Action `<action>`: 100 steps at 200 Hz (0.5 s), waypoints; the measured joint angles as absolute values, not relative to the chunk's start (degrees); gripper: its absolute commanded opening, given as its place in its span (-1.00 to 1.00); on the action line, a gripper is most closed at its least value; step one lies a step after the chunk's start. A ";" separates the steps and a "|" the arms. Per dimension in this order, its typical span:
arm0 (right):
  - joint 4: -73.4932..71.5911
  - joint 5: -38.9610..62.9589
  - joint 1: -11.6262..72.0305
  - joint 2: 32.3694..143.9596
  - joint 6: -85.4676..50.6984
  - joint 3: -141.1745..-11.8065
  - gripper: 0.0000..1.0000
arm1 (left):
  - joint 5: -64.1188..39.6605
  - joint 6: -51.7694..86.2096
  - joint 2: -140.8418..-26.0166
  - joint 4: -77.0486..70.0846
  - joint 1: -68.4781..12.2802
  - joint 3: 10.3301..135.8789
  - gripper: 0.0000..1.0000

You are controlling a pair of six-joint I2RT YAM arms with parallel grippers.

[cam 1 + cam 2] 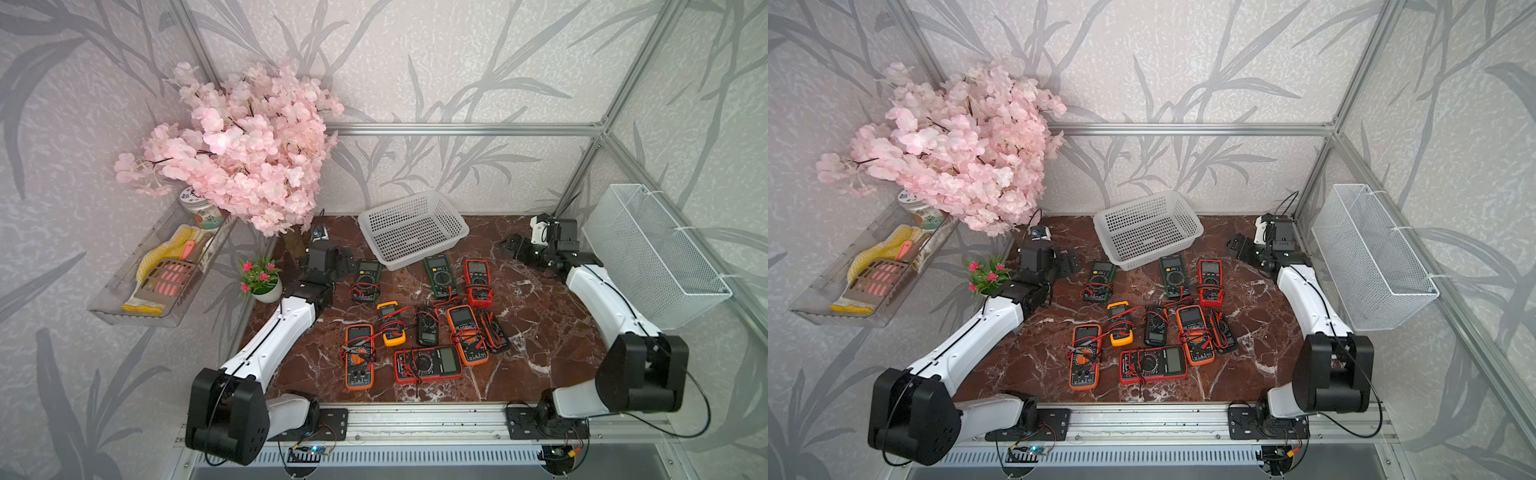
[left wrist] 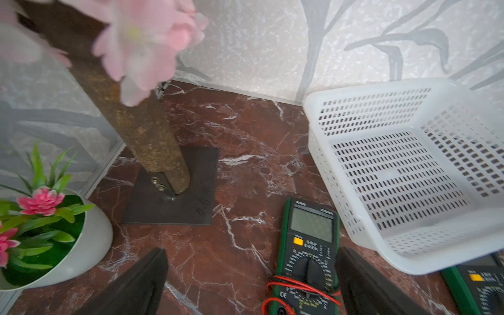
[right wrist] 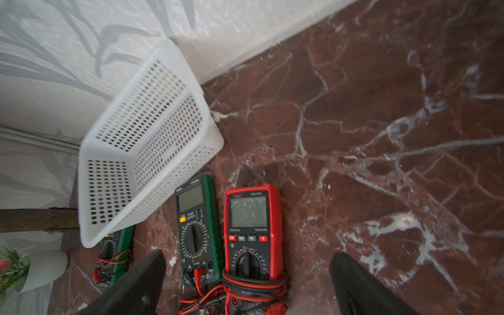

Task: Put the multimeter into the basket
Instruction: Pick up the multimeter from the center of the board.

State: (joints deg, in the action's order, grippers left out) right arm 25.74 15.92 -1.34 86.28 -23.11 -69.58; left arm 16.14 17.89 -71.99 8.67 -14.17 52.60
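Note:
The white perforated basket [image 1: 432, 249] [image 1: 1167, 249] stands empty at the back middle of the marble table. Several multimeters with leads wound round them lie in front of it. A green multimeter [image 1: 365, 280] [image 2: 308, 253] lies just right of my left gripper [image 1: 347, 266] [image 2: 252, 253], which is open and holds nothing. My right gripper [image 1: 513, 245] [image 3: 248, 255] hovers open at the back right. In its wrist view a red multimeter [image 3: 251, 218], a green one [image 3: 196, 218] and the basket [image 3: 152, 136] lie ahead of it.
A pink blossom tree [image 1: 241, 145] rises at the back left on a rusty trunk [image 2: 152, 131] with a flat base plate. A small potted plant [image 1: 262, 282] sits by my left arm. A clear tray [image 1: 158, 270] hangs on the left wall, a wire-mesh bin [image 1: 648, 253] on the right.

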 measured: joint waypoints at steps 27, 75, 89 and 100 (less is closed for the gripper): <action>37.56 9.15 -0.73 92.33 -24.49 -75.35 0.98 | 16.21 20.69 -74.65 13.08 -17.67 57.14 1.00; 33.17 22.33 -6.50 90.98 -29.23 -66.06 0.99 | 16.58 23.83 -82.35 18.92 -23.38 66.02 1.00; 33.54 23.46 -5.74 91.48 -29.04 -66.30 0.99 | 16.56 24.21 -84.73 20.14 -24.47 68.71 1.00; 34.50 23.64 -4.05 92.16 -28.42 -68.07 0.99 | 16.56 24.32 -86.52 21.21 -25.15 70.96 1.00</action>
State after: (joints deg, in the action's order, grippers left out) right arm 34.50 23.64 -4.05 92.16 -28.42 -68.07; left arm 16.56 24.32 -86.52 21.21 -25.15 70.96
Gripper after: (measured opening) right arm 0.995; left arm 0.999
